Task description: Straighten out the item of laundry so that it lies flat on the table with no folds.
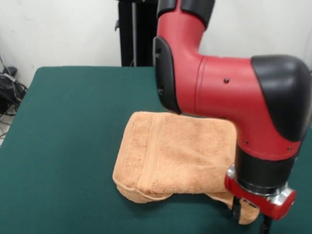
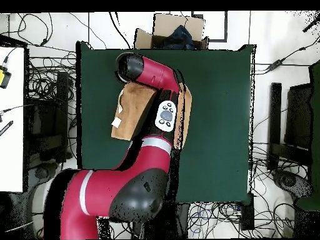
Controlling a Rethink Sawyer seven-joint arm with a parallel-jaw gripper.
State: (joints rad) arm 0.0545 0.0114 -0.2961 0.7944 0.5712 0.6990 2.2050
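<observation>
The table (image 1: 63, 146) carries a dark green top that fills most of the front view, its left part bare. At its middle lies the towel (image 1: 180, 151), a light orange-tan terry cloth, doubled over on itself rather than spread out. A rounded fold runs along its left and near edge, where an under layer shows beneath the upper one. Woven border bands run from the far edge to the near edge close to that left side. The upper surface is fairly smooth, with the right portion hidden behind the arm.

To the right, the red and black arm (image 1: 219, 87) comes down from above and ends at a red wrist ring over the towel's near right corner. The gripper (image 1: 251, 214) sits at the bottom edge of the front view, its dark tips at or just against a tan flap of the towel; whether it is spread or closed on the cloth cannot be told.

In the overhead view, the towel (image 2: 134, 112) lies left of the table's (image 2: 219, 112) centre, with small white tags (image 2: 117, 120) at its left edge. The arm (image 2: 153, 100) crosses over the towel's right half, covering the gripper. A cardboard box (image 2: 170, 31) stands beyond the table's top edge.
</observation>
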